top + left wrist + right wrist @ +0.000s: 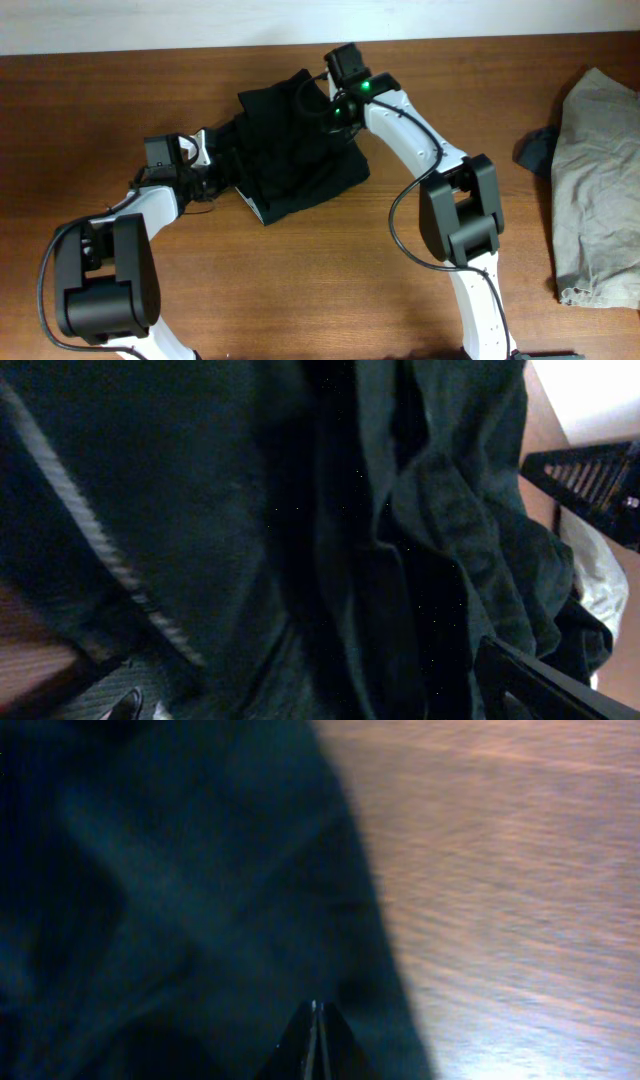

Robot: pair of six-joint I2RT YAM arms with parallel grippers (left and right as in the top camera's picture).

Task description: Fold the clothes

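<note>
Right jaws pinched together (wrist view), shorts [290, 165] bunched overhead

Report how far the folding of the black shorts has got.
Done: the shorts lie doubled into a rough bundle on the table, edges uneven. In hand: the left end effector is open at their left edge; the right end effector is shut over the fabric, whether pinching it I cannot tell. Left: tidying the bundle; a grey garment lies crumpled at the table's right side.
</note>
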